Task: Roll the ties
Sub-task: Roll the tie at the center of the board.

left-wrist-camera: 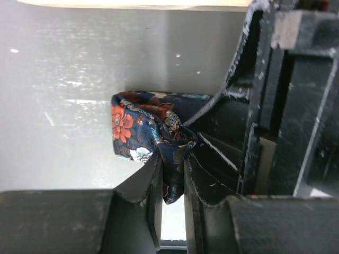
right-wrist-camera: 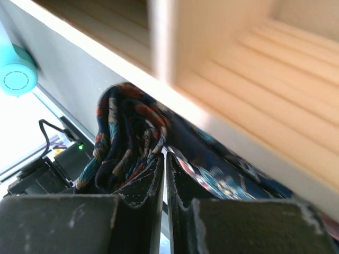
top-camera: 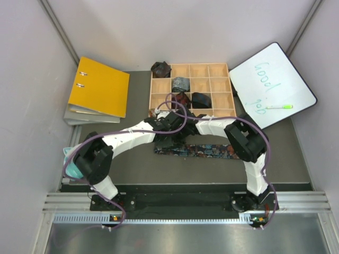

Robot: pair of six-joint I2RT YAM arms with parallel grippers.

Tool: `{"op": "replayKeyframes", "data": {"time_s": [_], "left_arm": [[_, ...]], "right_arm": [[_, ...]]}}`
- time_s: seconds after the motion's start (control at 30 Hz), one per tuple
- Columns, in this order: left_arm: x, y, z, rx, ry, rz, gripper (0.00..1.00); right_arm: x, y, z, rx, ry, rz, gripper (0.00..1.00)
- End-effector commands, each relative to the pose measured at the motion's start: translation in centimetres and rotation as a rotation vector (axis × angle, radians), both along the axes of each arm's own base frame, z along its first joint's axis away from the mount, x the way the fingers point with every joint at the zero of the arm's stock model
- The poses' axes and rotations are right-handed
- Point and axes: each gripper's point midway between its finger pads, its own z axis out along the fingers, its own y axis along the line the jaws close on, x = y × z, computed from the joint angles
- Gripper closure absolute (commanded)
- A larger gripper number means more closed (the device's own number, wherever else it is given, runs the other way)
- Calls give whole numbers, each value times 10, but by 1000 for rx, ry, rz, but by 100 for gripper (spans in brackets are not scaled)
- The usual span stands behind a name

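The navy floral tie [top-camera: 209, 151] lies flat along the grey mat in front of the wooden tray [top-camera: 229, 90], its left end gathered up where both grippers meet. My left gripper [left-wrist-camera: 172, 172] is shut on a fold of the tie [left-wrist-camera: 139, 127], which bunches into a loose roll ahead of the fingers. My right gripper [right-wrist-camera: 165, 159] has its jaws nearly together at the tie's rolled end [right-wrist-camera: 124, 137], right under the tray's front wall [right-wrist-camera: 222, 79]. In the top view the left gripper [top-camera: 168, 126] and right gripper [top-camera: 186, 125] almost touch.
The tray holds rolled ties: maroon [top-camera: 160, 69], grey-blue [top-camera: 180, 83], brown-patterned [top-camera: 181, 99], black [top-camera: 201, 99]. A yellow binder [top-camera: 100, 86] lies at back left, a whiteboard [top-camera: 273, 79] with a green marker [top-camera: 279, 107] at back right. A teal object [top-camera: 71, 160] sits by the left arm.
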Motion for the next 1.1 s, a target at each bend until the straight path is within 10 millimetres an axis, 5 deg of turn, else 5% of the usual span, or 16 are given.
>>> {"op": "replayKeyframes", "data": {"time_s": [0.0, 0.23, 0.5, 0.73, 1.07], "left_arm": [[9, -31, 3, -73, -14, -17, 87], [8, -31, -9, -32, 0, -31, 86], [5, -20, -8, 12, 0, -42, 74], [5, -14, 4, 29, -17, -56, 37], [7, 2, 32, 62, -77, -62, 23]], "right_arm": [[7, -1, 34, 84, -86, 2, 94], [-1, -40, 41, 37, -112, -34, 93], [-12, -86, 47, -38, -146, -75, 93], [-15, -93, 58, -35, -168, -79, 93], [-7, -79, 89, 25, -192, -61, 90]]}}
